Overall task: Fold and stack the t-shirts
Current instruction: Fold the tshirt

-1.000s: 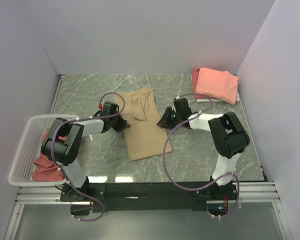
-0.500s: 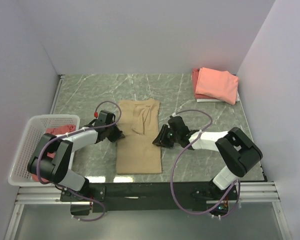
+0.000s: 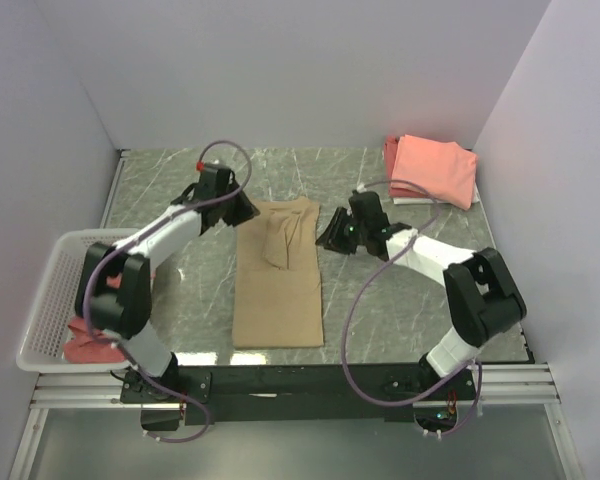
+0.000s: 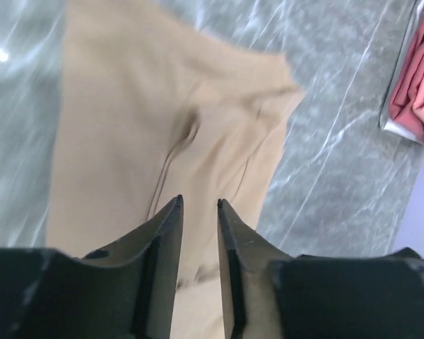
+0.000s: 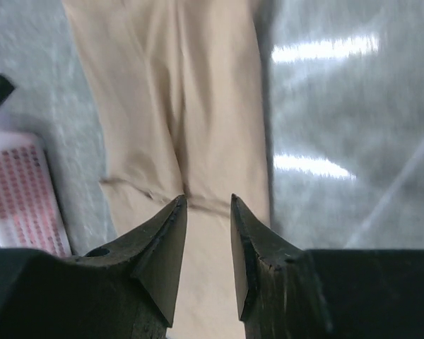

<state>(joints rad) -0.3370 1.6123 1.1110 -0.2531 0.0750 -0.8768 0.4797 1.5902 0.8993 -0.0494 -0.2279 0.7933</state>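
A tan t-shirt (image 3: 278, 275) lies folded into a long narrow strip in the middle of the table, with a raised crease near its far end. My left gripper (image 3: 244, 211) is open and empty at the shirt's far left corner, and the wrist view shows it (image 4: 199, 201) well above the tan cloth (image 4: 127, 120). My right gripper (image 3: 327, 236) is open and empty at the shirt's right edge near the far end, and its wrist view shows it (image 5: 208, 198) over the cloth (image 5: 212, 85). A stack of folded coral shirts (image 3: 435, 170) sits at the back right.
A white basket (image 3: 42, 300) at the left edge holds loose pink-red shirts (image 3: 85, 340). The coral stack's edge shows in the left wrist view (image 4: 417, 78). The basket wall shows in the right wrist view (image 5: 21, 191). Walls close in the table at the back and sides.
The shirt was skewed one second ago and now lies straight. Both grippers have risen, the left one also moving toward the shirt's far end, and stand open beside it.
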